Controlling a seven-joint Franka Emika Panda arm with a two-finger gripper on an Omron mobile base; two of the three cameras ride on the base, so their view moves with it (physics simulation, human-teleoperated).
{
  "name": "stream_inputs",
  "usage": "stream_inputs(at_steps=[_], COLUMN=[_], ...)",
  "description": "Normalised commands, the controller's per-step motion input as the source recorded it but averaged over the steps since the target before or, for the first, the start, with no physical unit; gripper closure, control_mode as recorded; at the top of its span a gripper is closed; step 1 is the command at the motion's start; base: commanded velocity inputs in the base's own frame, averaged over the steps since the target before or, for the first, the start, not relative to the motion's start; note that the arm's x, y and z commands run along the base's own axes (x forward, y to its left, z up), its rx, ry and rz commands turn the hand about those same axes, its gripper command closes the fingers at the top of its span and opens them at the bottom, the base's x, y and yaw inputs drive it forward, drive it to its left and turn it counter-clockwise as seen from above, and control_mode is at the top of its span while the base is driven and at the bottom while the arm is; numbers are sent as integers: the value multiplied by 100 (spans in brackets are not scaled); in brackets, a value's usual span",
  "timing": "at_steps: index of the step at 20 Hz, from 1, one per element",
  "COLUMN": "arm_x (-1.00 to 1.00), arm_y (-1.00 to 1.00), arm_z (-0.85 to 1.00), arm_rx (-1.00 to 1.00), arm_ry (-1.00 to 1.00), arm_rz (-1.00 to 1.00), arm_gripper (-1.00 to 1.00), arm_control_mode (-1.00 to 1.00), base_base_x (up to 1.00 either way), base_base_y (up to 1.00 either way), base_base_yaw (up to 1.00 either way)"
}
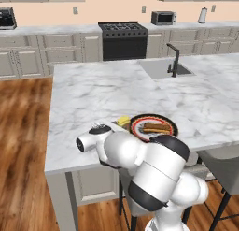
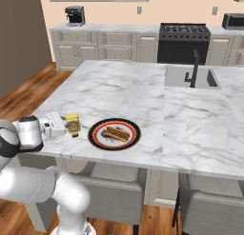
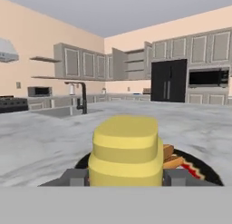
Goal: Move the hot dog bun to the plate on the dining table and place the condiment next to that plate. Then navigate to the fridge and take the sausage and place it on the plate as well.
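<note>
The yellow condiment (image 2: 72, 123) bottle stands upright at the marble top of the dining table (image 2: 143, 86), just left of the plate (image 2: 96, 135). My gripper (image 2: 68, 125) reaches in level from the table's near-left edge and is shut on the condiment (image 3: 126, 150), one finger (image 3: 74, 177) on each side. The dark-rimmed plate (image 1: 173, 126) carries the hot dog bun (image 1: 156, 128), which peeks out behind the bottle in the hand view as the bun (image 3: 171, 158). The black fridge (image 3: 168, 81) stands far across the room. The sausage is out of view.
A sink (image 1: 161, 68) with a black faucet (image 1: 173, 61) is set in the far part of the island. Grey stools (image 2: 209, 200) stand under its near edge. The stove (image 1: 123, 38) and wall counter lie beyond.
</note>
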Motion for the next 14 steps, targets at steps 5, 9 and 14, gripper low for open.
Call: stream_inputs(at_steps=[5,9,14], arm_x=[37,35,27], arm_y=[17,13,3], arm_z=[-34,-42,-55], arm_rx=[0,0,0], arm_ry=[0,-5,-12], arm_rz=[3,3,4], arm_gripper=[100,100,100], arm_control_mode=[-100,-100,-100], base_base_x=[0,0,0], base_base_y=[0,0,0], base_base_yaw=[0,0,0])
